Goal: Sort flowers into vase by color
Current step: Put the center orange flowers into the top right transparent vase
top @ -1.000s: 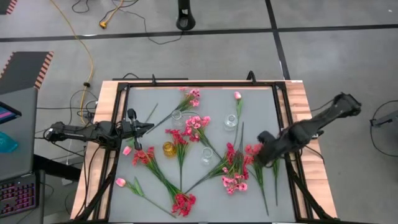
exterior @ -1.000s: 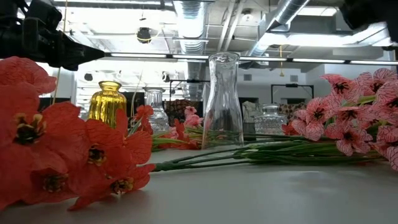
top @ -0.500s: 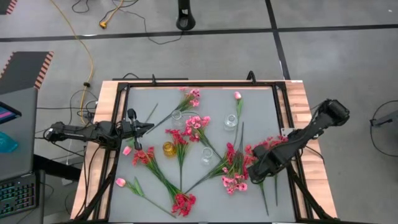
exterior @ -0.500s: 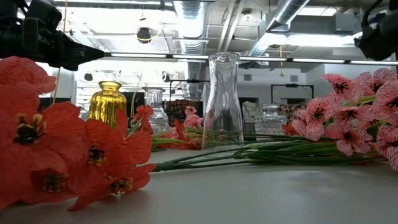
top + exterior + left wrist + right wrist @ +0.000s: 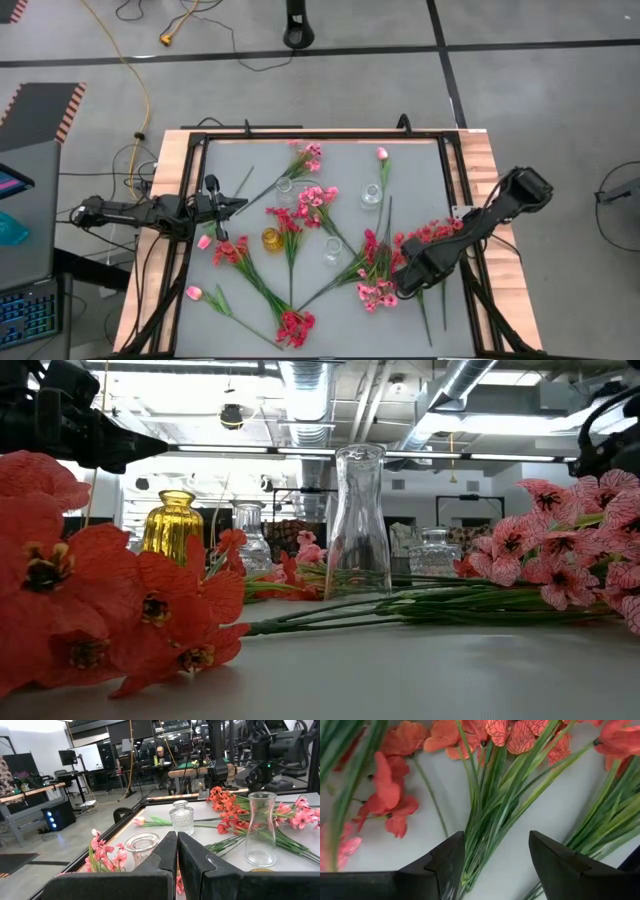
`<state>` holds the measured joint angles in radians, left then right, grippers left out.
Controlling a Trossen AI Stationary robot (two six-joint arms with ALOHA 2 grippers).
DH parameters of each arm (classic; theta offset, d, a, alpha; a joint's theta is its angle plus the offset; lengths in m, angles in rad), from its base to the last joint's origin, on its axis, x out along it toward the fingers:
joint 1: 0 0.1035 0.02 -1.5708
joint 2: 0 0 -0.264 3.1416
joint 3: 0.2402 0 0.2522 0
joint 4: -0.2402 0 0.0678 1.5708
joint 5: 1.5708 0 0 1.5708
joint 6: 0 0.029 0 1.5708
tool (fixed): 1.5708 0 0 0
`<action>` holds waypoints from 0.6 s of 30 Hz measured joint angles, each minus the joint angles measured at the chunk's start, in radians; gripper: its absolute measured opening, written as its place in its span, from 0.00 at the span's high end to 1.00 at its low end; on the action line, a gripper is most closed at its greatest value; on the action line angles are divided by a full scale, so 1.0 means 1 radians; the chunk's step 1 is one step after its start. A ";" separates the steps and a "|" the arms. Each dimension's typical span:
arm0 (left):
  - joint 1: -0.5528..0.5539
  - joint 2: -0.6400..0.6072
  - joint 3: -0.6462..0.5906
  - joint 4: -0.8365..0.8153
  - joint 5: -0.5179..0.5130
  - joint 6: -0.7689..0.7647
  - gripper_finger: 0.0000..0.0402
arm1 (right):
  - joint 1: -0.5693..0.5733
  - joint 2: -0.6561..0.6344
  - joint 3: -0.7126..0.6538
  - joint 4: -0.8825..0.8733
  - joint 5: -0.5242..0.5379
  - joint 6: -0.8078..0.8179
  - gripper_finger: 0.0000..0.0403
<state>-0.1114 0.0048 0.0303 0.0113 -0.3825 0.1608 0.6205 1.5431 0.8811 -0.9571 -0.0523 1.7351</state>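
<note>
Several flowers lie flat on the grey table [image 5: 410, 165]: red and pink sprigs on long green stems, such as a red one [image 5: 293, 326] and a pink one [image 5: 377, 293]. My right gripper [image 5: 402, 283] hangs open above the right-hand sprigs, pointing down. Its fingers [image 5: 449, 862] stand on either side of a bunch of green stems [image 5: 490, 815] below red blossoms, touching nothing. My left gripper [image 5: 236, 204] waits shut and level at the table's left edge [image 5: 176, 857]. Clear vases [image 5: 371, 196] [image 5: 332, 251] [image 5: 285, 187] and an amber vase [image 5: 271, 240] stand upright mid-table.
A black frame [image 5: 320, 135] runs around the table top. In the low view the tall clear vase [image 5: 359, 525] and the amber vase [image 5: 172, 525] stand behind the lying stems. Bare grey table shows along the far edge.
My right gripper has come down toward the table's near edge and a little toward its left, tipping until it points down over the right-hand sprigs. Its fingers have stayed open. The flowers and vases have not moved.
</note>
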 joint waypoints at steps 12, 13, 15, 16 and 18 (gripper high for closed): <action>0.000 0.000 0.000 0.000 -0.001 0.000 1.00 | -0.001 0.007 -0.107 0.140 0.002 0.003 0.48; 0.000 0.000 0.000 0.000 -0.001 0.000 1.00 | -0.001 0.007 -0.111 0.144 0.002 0.002 0.51; 0.000 0.000 0.000 0.000 -0.001 0.000 1.00 | -0.001 0.009 -0.116 0.147 0.003 0.000 0.58; 0.000 0.000 0.000 0.000 -0.001 0.000 1.00 | -0.001 0.012 -0.115 0.147 0.004 -0.010 0.62; 0.000 0.000 0.000 0.000 -0.001 0.000 1.00 | -0.001 0.012 -0.117 0.146 0.003 -0.027 0.71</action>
<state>-0.1112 0.0045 0.0303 0.0112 -0.3837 0.1608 0.6193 1.5547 0.7645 -0.8111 -0.0490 1.7077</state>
